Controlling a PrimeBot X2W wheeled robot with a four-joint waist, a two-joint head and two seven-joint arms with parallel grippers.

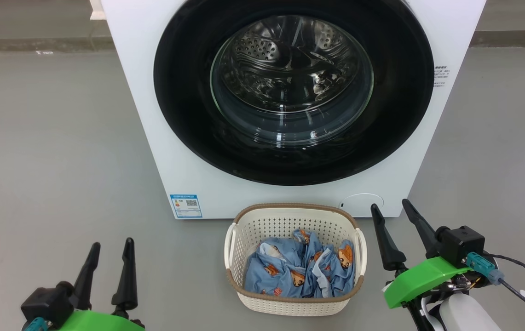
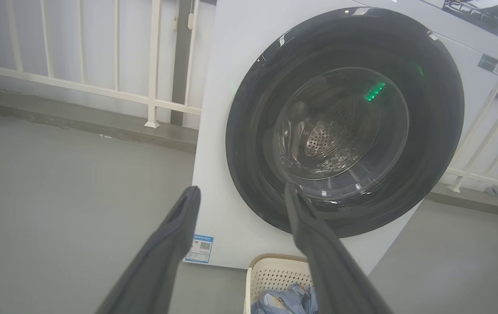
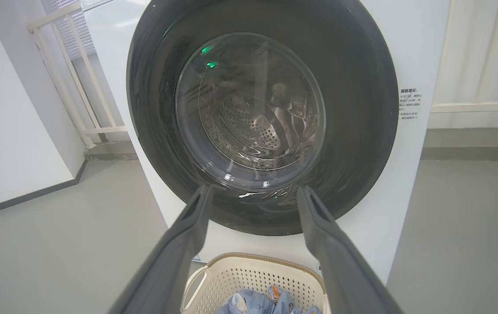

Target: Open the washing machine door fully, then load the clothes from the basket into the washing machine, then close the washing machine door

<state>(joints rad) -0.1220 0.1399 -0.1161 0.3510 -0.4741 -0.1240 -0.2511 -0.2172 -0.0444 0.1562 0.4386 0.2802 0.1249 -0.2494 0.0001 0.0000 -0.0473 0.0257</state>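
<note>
The washing machine door (image 1: 184, 115) sits shut, flush on the white washing machine (image 1: 133, 92), so opening it is step 1. Both claws are spread and empty: the left gripper (image 1: 112, 243) is low left, and the right gripper (image 1: 390, 205) is just beside the basket (image 1: 290, 208), which holds the blue clothes (image 1: 290, 271) in front of the machine. Best to hook 1 finger behind the door's rim and swing it wide, clear of the basket. Which side latches I cannot tell.

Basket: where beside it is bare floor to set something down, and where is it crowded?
Bare grey floor lies left of the basket, between the washing machine and the left gripper. A narrower strip runs right of the machine. Crowded: the basket's right side, near the right gripper, and its back, close to the machine.
</note>
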